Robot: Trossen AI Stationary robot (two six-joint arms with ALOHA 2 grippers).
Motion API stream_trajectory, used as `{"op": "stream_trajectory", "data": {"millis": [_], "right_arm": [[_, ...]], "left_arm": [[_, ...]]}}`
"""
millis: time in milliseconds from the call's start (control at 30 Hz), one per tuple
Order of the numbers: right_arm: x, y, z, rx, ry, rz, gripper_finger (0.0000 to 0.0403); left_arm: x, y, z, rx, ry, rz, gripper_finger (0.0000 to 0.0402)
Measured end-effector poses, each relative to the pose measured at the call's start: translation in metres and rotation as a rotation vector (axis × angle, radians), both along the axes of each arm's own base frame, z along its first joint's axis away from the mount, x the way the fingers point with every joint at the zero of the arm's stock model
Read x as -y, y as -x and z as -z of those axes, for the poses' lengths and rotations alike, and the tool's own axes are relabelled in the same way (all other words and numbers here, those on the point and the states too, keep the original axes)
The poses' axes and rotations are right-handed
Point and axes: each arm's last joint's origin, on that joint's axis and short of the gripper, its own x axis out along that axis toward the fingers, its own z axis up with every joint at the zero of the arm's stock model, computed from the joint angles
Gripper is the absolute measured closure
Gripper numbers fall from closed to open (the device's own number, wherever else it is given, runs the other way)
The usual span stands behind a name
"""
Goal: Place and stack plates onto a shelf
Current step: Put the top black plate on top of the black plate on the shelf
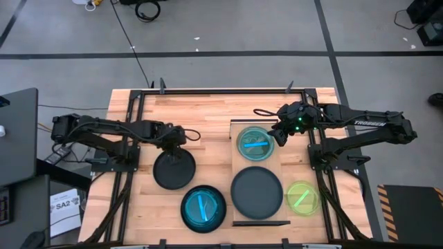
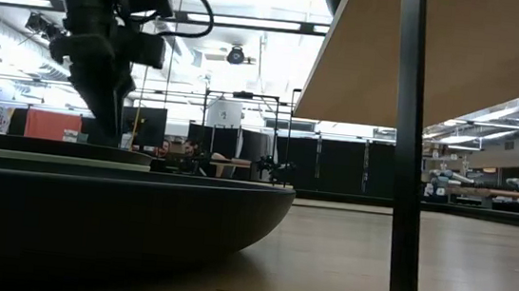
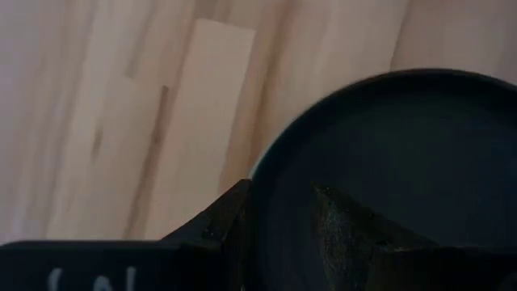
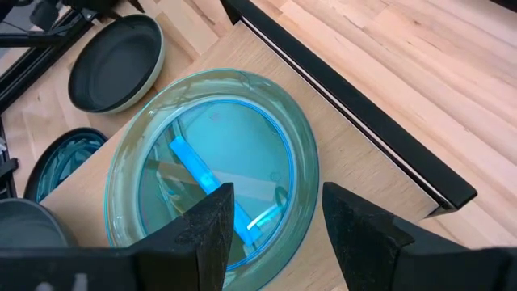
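Reaching in from the right, right gripper (image 1: 279,133) hovers at the far end of the shelf (image 1: 275,158), fingers (image 4: 212,230) partly open, holding nothing. Directly below sits a teal plate (image 4: 214,171) — translucent, round, a bright blue stick across it — on the shelf's far half; black plate (image 1: 256,192) on the near half. Stretched from the left, left gripper (image 1: 175,140) straddles the rim of a second black plate (image 1: 173,169) on the table — fingers (image 3: 343,222) apart, not clamped.
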Motion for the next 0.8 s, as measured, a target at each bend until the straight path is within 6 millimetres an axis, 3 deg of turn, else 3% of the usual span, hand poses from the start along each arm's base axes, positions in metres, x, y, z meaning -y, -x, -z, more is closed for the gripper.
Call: {"op": "stream_trajectory", "data": {"millis": [367, 800], "right_arm": [[0.000, 0.000, 0.000, 0.000, 0.000, 0.000, 0.0208], [0.000, 0.000, 0.000, 0.000, 0.000, 0.000, 0.0208]], "left_arm": [[0.000, 0.006, 0.017, -0.004, 0.006, -0.037, 0.0269], [-0.013, 0.018, 0.036, -0.040, 0.051, -0.133, 0.0269]]}}
